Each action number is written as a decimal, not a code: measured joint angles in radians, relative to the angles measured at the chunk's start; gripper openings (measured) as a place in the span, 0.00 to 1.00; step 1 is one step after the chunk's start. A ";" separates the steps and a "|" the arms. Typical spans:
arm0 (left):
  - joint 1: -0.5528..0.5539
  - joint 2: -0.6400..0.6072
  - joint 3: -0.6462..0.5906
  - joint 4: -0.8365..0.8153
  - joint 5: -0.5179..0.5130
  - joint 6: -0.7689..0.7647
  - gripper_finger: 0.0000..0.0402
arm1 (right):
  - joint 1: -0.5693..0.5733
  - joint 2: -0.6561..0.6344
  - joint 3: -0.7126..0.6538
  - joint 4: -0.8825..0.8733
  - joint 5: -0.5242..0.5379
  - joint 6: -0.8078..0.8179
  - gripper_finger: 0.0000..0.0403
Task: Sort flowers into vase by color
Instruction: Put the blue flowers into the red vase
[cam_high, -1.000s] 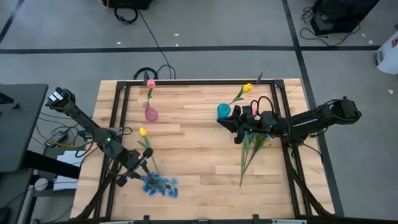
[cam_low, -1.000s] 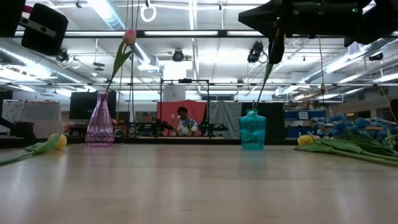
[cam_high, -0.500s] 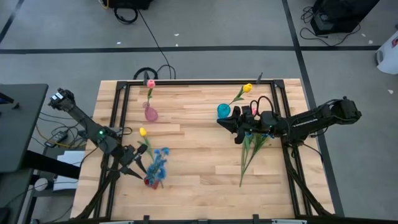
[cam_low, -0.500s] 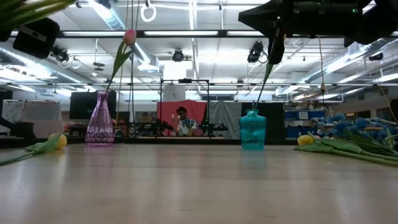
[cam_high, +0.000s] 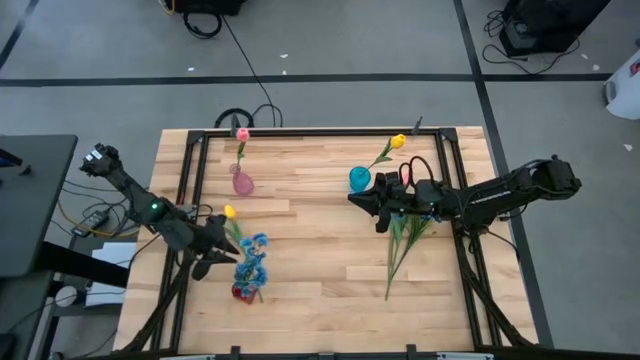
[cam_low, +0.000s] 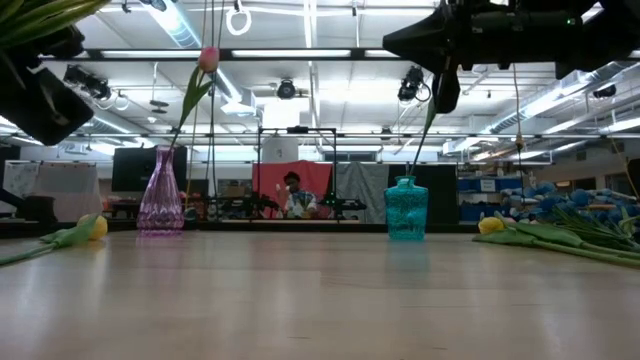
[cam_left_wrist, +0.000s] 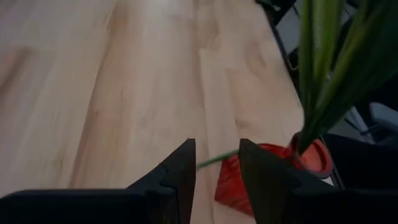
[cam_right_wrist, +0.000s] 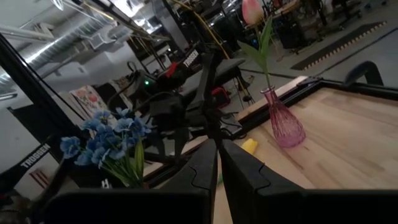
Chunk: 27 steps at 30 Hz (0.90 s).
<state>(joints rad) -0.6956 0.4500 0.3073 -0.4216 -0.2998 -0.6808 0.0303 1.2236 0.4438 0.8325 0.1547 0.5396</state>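
Three vases stood on the bench (cam_high: 320, 260). A pink vase (cam_high: 242, 183) near the far left corner held a pink tulip (cam_high: 241, 133), a teal vase (cam_high: 359, 178) toward the far right held a yellow tulip (cam_high: 398, 141), and a red vase (cam_high: 242, 292) near the front left edge held a blue spray (cam_high: 251, 257).

Beside the left edge, the left gripper (cam_high: 218, 247) hovered just by the blue spray, and a loose yellow tulip (cam_high: 229, 212) lay on the boards right behind it. In the left wrist view its fingers (cam_left_wrist: 180, 171) stood slightly apart with nothing between them, the red vase and green stems (cam_left_wrist: 329, 74) just beyond.

Above the bench beside the teal vase, the right gripper (cam_high: 362, 198) hung with its fingers (cam_right_wrist: 205, 165) pressed together and empty. A bundle of loose stems (cam_high: 405, 245) lay under that arm toward the right edge; from the low view they showed as a heap of leaves, with a yellow bud (cam_low: 490, 225) and blue blossoms (cam_low: 560, 205).

Black frame rails (cam_high: 320, 131) ran along the far edge. Beyond the bench a person (cam_low: 293, 195) sat before a red panel.
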 joint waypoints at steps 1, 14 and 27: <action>0.000 0.000 0.000 -0.008 -0.002 -0.011 0.32 | 0.000 0.000 0.000 -0.002 0.000 0.000 0.09; 0.015 0.000 0.089 -0.234 -0.283 -0.125 0.32 | 0.000 0.000 0.000 -0.096 0.009 -0.080 0.09; 0.138 0.000 0.089 -0.335 -0.392 -0.188 0.24 | 0.004 0.032 0.260 -1.175 0.118 0.143 0.05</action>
<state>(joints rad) -0.5573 0.4503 0.3965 -0.7569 -0.6919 -0.8684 0.0345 1.2551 0.7041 -0.3427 0.2727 0.6824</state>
